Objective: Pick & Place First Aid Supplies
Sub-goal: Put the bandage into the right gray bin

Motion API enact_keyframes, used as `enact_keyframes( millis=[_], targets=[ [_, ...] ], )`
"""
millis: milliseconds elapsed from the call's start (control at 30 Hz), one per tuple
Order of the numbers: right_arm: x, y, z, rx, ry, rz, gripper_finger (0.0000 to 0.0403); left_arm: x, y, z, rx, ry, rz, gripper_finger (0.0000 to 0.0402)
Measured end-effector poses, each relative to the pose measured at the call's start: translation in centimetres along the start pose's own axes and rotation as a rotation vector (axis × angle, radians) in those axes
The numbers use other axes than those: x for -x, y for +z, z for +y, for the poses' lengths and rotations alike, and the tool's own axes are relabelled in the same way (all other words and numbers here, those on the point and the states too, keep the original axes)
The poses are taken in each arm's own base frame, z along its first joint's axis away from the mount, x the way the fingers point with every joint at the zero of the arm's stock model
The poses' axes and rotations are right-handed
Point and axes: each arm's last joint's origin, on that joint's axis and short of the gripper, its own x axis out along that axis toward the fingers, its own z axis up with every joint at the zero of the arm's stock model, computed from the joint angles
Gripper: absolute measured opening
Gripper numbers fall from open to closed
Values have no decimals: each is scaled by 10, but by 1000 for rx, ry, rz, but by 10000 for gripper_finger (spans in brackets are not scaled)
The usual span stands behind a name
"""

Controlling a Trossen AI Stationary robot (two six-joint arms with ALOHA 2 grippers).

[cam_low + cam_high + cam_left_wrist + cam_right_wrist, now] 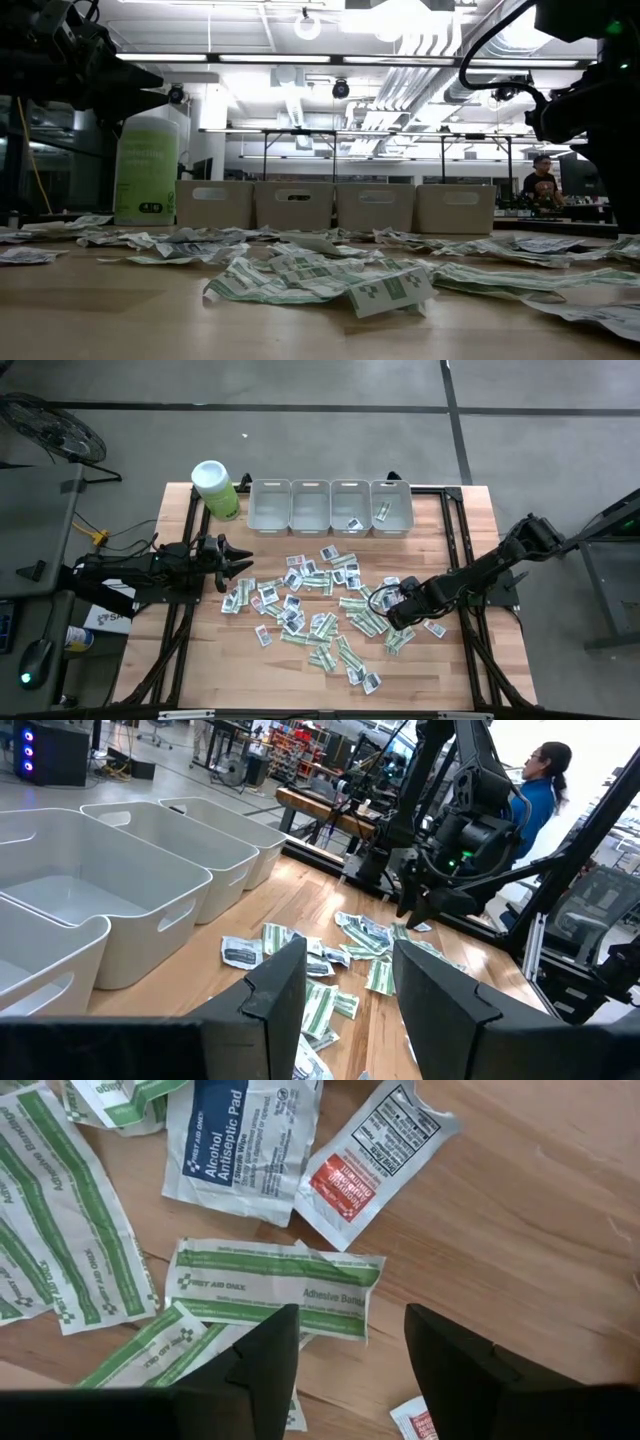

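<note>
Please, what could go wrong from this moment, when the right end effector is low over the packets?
1. The right end effector is open just above a green-and-white adhesive bandage strip that overlaps other strips, so closing may lift two at once or only slide one.
2. The packets lie flat on the wooden table, so the fingertips might scrape the wood and miss the thin paper.
3. The alcohol pad packet nearby could be pushed aside.

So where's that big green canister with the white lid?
From above, the green canister stands at the table's far left corner, just left of the row of grey bins, apart from the scattered packets.
</note>
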Motion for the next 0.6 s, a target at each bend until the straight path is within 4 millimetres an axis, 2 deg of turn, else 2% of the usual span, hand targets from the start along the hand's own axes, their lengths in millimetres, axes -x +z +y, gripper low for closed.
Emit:
enact_keyframes(
  millis=[467, 600],
  targets=[
    [-14, -1, 5, -5, -51, 4, 175, 0, 0, 0, 0, 0, 0, 150],
    [-14, -1, 4, -4, -63, 7, 157, 0, 0, 0, 0, 0, 0, 150]
  ],
)
